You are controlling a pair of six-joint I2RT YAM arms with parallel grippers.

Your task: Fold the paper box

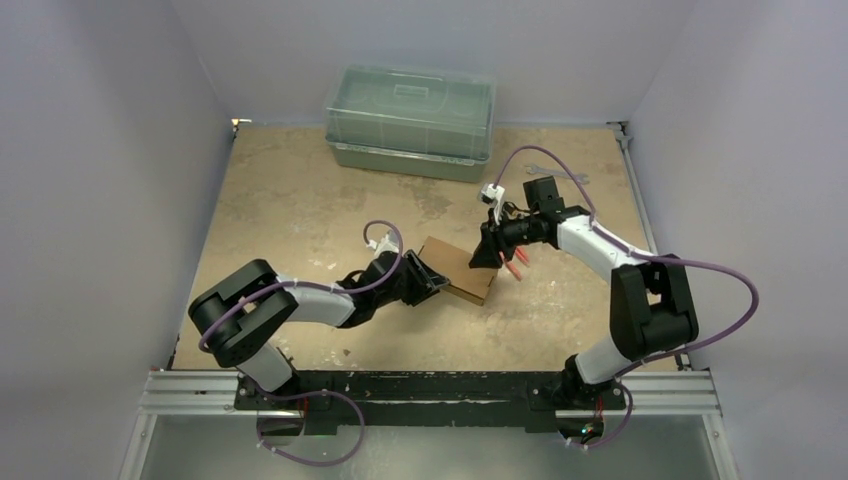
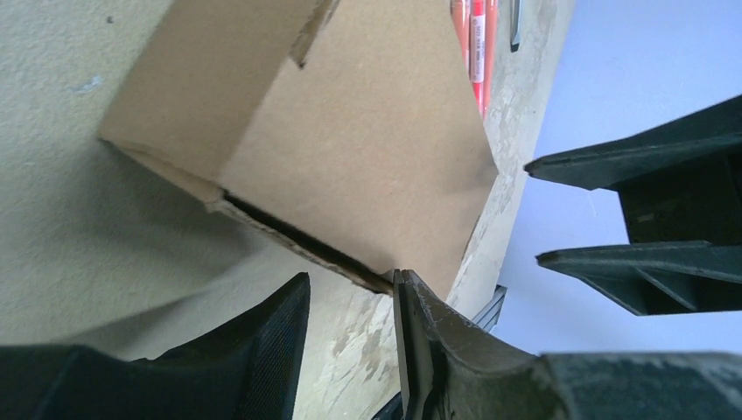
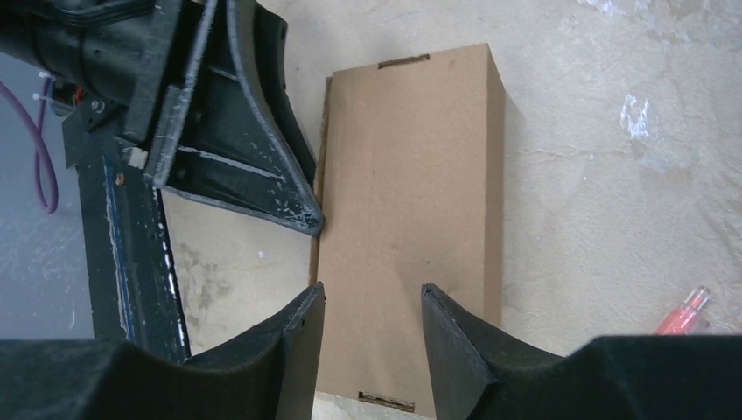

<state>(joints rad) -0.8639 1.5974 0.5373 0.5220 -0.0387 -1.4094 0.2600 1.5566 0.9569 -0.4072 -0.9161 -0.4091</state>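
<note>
The paper box (image 1: 462, 268) is a closed brown carton lying flat mid-table. My left gripper (image 1: 432, 280) is at its left end. In the left wrist view the box (image 2: 367, 149) fills the upper frame. That gripper (image 2: 350, 284) is open with only bare table in the gap, and its right finger (image 2: 420, 324) touches the box's near corner. My right gripper (image 1: 490, 255) hovers over the box's right end. From the right wrist the box (image 3: 411, 175) lies lengthwise under the open gripper (image 3: 372, 293), nothing between the fingers. The left gripper's finger (image 3: 293, 210) rests against the box's left edge.
A large translucent green lidded container (image 1: 410, 120) stands at the back of the table. Several red pens lie just right of the box. A small metal tool (image 1: 545, 168) lies back right.
</note>
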